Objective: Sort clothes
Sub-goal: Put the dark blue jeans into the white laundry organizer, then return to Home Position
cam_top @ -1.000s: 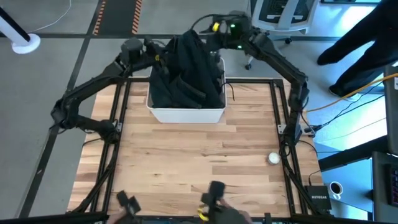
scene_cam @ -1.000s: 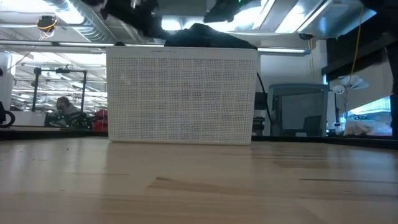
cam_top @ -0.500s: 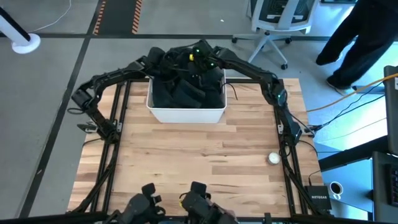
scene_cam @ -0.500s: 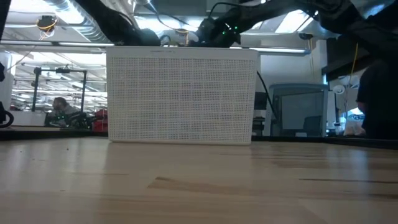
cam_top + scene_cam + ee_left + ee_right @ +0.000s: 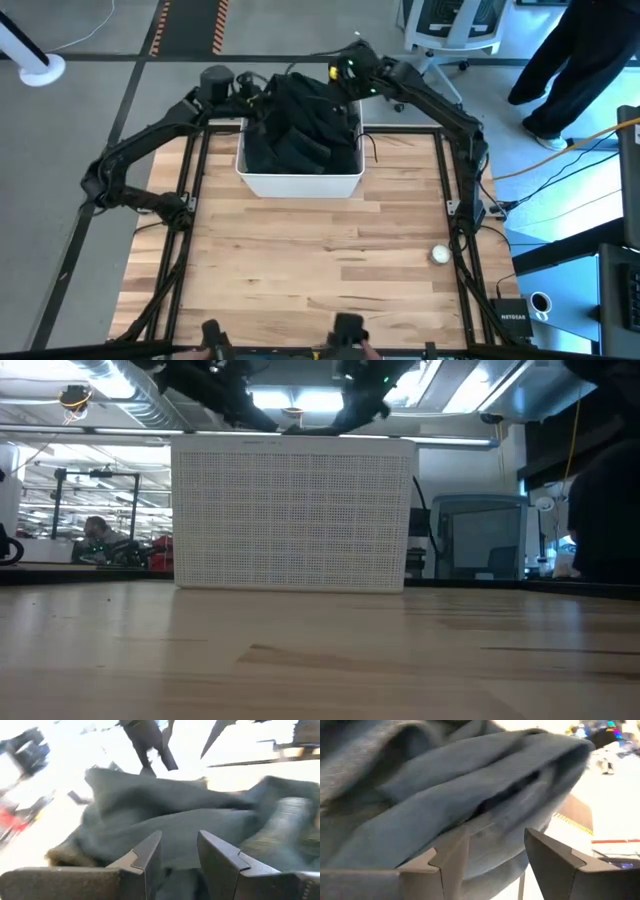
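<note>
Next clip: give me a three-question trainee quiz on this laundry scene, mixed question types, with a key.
1. True or false: the dark clothes lie spread on the wooden table.
2. Which lies nearer the table's right edge: the white basket or the small white ball?
3. Fill in: the left pincer and right pincer both have their fingers ____.

Key: 1. False, they are piled in the basket. 2. The ball. 3. Open.

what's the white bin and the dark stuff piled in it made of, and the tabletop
The white bin looks like rigid plastic, matte, its wall a fine grid of perforations. The dark clothes look like soft woven or knit fabric, creased and draping in folds, with no shine. The table looks like pale wood planks with visible grain, lightly sealed.
</note>
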Available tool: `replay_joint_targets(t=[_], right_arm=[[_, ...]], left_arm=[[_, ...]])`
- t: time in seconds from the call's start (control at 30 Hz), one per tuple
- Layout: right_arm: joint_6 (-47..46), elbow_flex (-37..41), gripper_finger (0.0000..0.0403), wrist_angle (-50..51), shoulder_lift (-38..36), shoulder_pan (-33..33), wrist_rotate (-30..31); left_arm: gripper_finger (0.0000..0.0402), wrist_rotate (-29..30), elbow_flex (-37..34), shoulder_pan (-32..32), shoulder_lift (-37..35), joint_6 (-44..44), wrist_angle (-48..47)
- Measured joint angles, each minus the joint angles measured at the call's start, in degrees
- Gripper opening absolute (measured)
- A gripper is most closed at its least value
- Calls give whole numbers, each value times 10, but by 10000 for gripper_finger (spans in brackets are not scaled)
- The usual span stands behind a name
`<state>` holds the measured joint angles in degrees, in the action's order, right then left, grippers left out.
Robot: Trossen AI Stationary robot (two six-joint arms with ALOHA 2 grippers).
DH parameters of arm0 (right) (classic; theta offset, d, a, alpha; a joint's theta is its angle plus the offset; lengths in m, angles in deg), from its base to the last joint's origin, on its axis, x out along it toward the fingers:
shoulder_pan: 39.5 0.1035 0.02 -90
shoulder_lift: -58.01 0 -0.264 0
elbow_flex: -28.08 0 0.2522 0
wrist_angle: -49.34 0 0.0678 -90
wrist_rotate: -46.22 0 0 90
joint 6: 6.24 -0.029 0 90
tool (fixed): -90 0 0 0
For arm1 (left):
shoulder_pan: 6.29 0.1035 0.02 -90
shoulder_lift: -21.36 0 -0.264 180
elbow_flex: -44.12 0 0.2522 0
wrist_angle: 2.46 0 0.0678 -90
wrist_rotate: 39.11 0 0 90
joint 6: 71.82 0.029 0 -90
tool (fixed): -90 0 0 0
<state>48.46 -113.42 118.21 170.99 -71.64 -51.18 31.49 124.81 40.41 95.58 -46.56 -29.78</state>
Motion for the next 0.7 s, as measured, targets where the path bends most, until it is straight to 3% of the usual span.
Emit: replay_joint_targets(t=[0.1, 0.23, 0.37, 0.5, 0.7], right_arm=[[10, 1, 210, 51, -29, 15, 5], [8, 8, 206, 93, -65, 30, 26], [-11, 80, 181, 84, -121, 37, 39], [-39, 218, 141, 21, -215, 38, 38], [-92, 487, 81, -189, -389, 62, 42]], left_arm=[[119, -48, -40, -2, -21, -10, 55], [102, -50, -120, -6, -62, -60, 159], [76, -49, -195, -25, -122, -95, 222], [52, -51, -254, -51, -189, -114, 234], [22, -49, -330, -74, -267, -142, 236]])
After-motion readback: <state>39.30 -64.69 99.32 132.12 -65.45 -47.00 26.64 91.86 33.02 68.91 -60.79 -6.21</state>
